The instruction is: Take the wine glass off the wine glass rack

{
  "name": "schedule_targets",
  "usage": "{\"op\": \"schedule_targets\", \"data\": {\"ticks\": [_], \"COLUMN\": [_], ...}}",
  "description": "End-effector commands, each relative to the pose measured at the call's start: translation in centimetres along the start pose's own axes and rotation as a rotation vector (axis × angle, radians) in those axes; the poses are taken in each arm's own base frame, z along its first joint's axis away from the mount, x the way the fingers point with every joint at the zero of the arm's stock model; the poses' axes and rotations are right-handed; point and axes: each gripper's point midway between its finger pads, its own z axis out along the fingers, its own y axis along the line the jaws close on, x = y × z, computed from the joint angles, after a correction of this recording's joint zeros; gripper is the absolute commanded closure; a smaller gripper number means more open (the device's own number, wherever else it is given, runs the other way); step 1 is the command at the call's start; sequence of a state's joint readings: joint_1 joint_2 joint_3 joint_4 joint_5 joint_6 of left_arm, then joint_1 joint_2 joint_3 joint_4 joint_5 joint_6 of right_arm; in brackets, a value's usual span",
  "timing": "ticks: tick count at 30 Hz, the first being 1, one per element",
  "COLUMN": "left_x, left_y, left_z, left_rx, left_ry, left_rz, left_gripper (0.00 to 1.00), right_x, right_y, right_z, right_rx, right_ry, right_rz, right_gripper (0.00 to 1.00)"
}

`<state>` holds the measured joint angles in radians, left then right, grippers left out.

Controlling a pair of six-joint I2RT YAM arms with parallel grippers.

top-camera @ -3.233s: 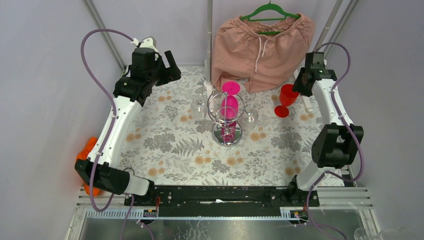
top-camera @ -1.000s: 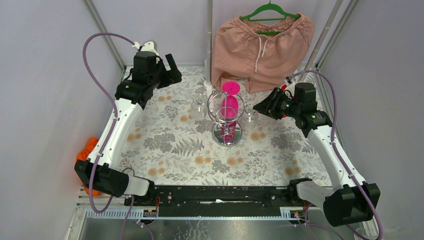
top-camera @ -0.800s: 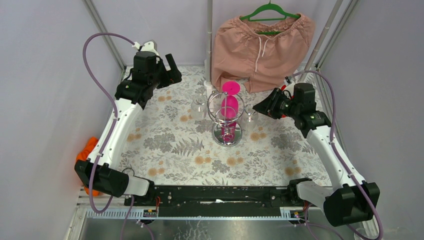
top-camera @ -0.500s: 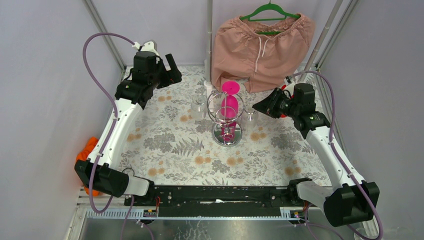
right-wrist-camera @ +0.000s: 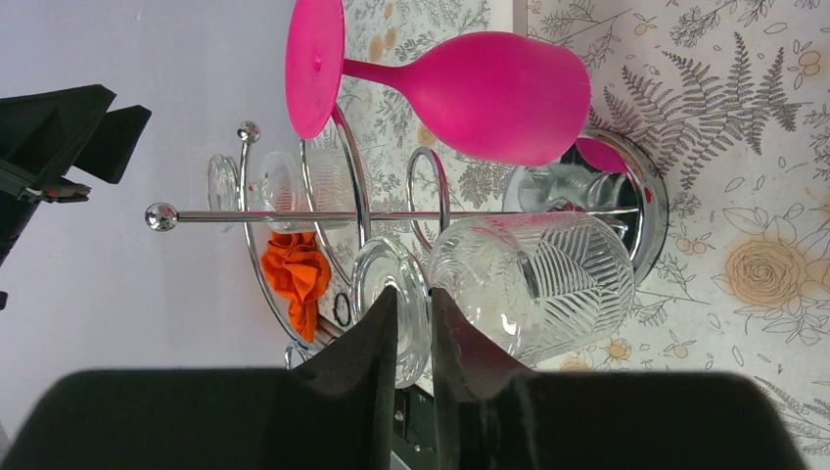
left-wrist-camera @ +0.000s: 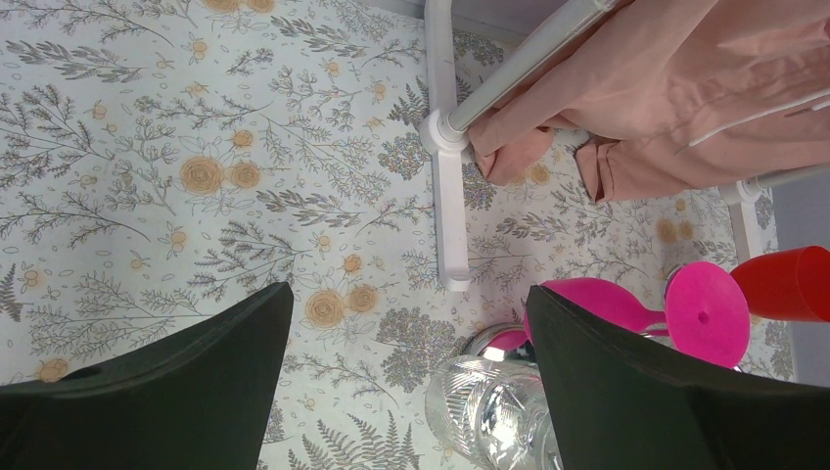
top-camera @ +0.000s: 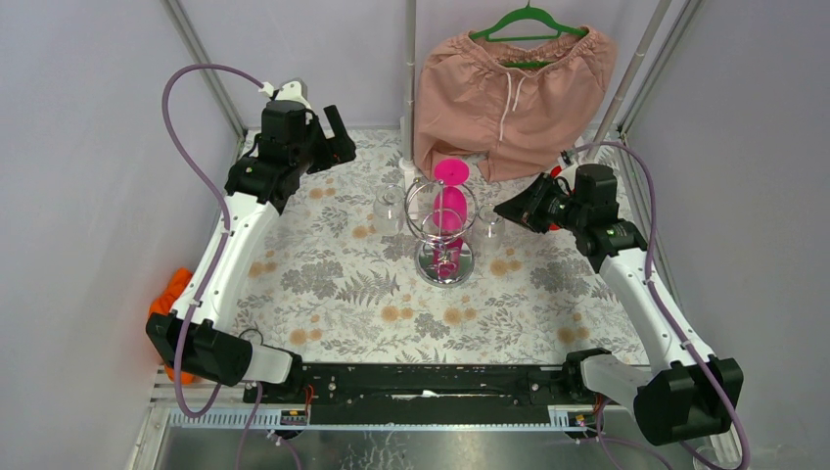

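Note:
The chrome wine glass rack point(top-camera: 443, 257) stands mid-table; its pole and loops show in the right wrist view point(right-wrist-camera: 294, 215). A pink wine glass point(top-camera: 449, 204) hangs upside down on it, as do two clear patterned wine glasses, one on the left point(top-camera: 389, 209) and one on the right point(top-camera: 488, 228). My right gripper point(top-camera: 503, 210) is at the rack's right side, fingers nearly shut around the stem of the right clear glass point(right-wrist-camera: 538, 284), between its foot and bowl. My left gripper point(top-camera: 338, 137) is open and empty, high at the far left.
Pink shorts point(top-camera: 514, 88) hang on a green hanger on a white stand point(left-wrist-camera: 445, 186) behind the rack. A red wine glass point(left-wrist-camera: 783, 284) stands right of the rack, mostly hidden by my right arm in the top view. Orange cloth point(top-camera: 174, 292) lies off the left edge.
My right arm swung from the red glass at the far right over to the rack. In the last second it only crept slightly further. The left arm has not moved.

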<state>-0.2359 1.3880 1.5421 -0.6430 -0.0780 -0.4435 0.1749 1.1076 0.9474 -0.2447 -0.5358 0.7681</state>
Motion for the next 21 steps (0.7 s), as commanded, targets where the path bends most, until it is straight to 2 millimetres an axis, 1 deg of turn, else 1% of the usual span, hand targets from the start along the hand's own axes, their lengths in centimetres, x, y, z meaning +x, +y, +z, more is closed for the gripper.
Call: {"op": "schedule_targets", "data": {"ticks": [1,8,15,17,19,21], "left_x": [-0.7,-0.5,-0.4,-0.4,-0.4,-0.3], "left_y": [-0.5,-0.6,-0.5,-0.5,-0.5,-0.4], "left_z": [0.1,0.2,0.2,0.3,0.3,0.4], "left_rx": [0.021,0.024,0.021,0.019,0.020,0.017], "left_ry": [-0.034,-0.026,-0.026,-0.026,-0.025,-0.023], "left_rz": [0.009,0.010,0.011,0.011,0.010,0.010], "left_gripper": [0.03,0.03,0.03,0.03,0.03,0.03], "right_x": [0.0,0.5,0.8,0.8,0.9,1.2], "right_y": [1.5,2.1,2.0,2.2,2.1,1.9], "right_z": [-0.9,-1.1,-1.1,-1.0,-1.0,-0.9], "right_rx": [-0.036,-0.108,-0.107,-0.119,-0.115,-0.107], "right_ry": [-0.011,-0.037,-0.031,-0.027,-0.008,0.005], "right_rz": [0.003,0.079,0.100,0.100,0.098,0.100], "right_gripper": [1.00,1.00,1.00,1.00,0.95,0.91]}}
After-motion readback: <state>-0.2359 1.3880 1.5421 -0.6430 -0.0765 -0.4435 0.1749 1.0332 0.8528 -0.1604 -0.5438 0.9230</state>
